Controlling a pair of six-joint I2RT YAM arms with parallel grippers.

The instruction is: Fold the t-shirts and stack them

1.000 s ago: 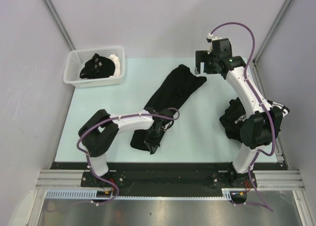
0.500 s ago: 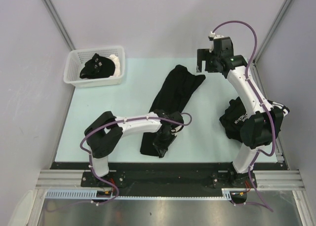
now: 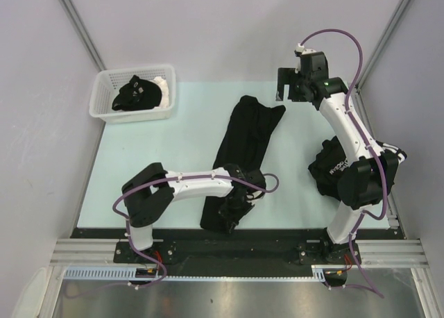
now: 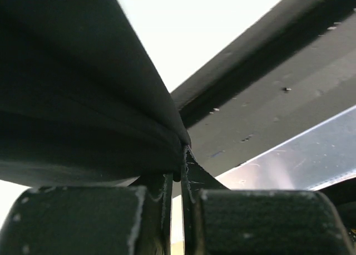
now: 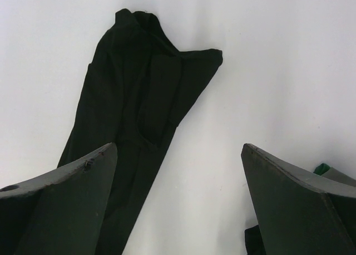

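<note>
A black t-shirt (image 3: 243, 141), folded into a long narrow strip, runs from the table's far middle down to its near edge. My left gripper (image 3: 231, 216) is shut on the near end of that strip. In the left wrist view the black fabric (image 4: 83, 127) bunches between the closed fingers of the left gripper (image 4: 177, 180). My right gripper (image 3: 286, 93) hovers open just right of the strip's far end. The right wrist view shows that far end (image 5: 139, 93) beyond the right gripper (image 5: 178, 148), nothing between its fingers. A second black t-shirt (image 3: 331, 166) with white lettering lies at the right, partly hidden by the right arm.
A white slotted basket (image 3: 104, 110) at the far left holds a crumpled black garment (image 3: 137, 94) and something white. The pale table (image 3: 152, 151) ends at a dark rail (image 3: 229, 238) just beyond the held end. Walls close in on both sides.
My left gripper has dragged the shirt's near end to the right and toward the near edge, straightening the strip. The right gripper has barely moved and stays open.
</note>
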